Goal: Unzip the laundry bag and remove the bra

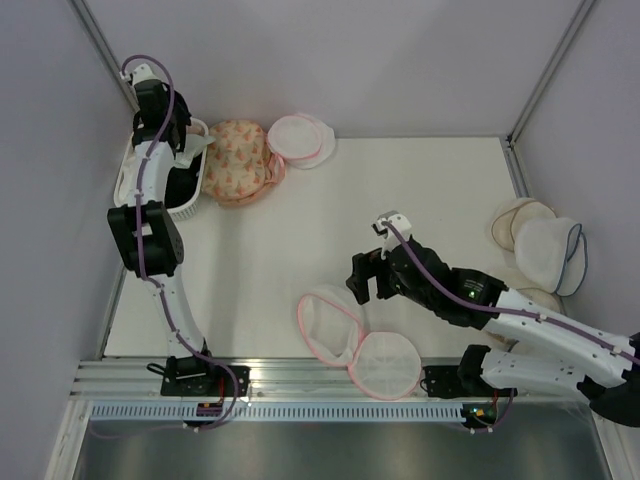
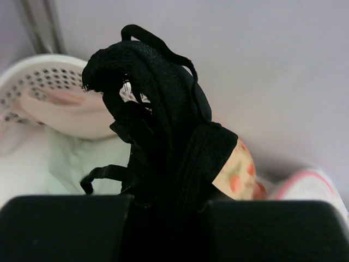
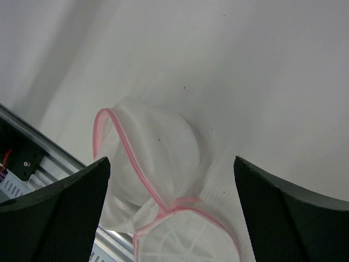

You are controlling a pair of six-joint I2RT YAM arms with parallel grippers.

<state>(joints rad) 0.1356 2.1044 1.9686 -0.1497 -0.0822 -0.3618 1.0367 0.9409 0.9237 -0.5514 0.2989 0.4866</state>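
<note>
The laundry bag lies unzipped near the table's front edge, its two white mesh halves with pink edging spread apart and no garment showing in them. It also shows in the right wrist view. My right gripper is open and empty just above and behind the bag, with the bag between its fingers in the wrist view. My left gripper is shut on the black bra and holds it bunched over the white basket at the far left corner.
A peach floral dome bag and a white pink-edged bag lie at the back beside the basket. White domes with blue edging sit at the right edge. Walls close in the back and sides.
</note>
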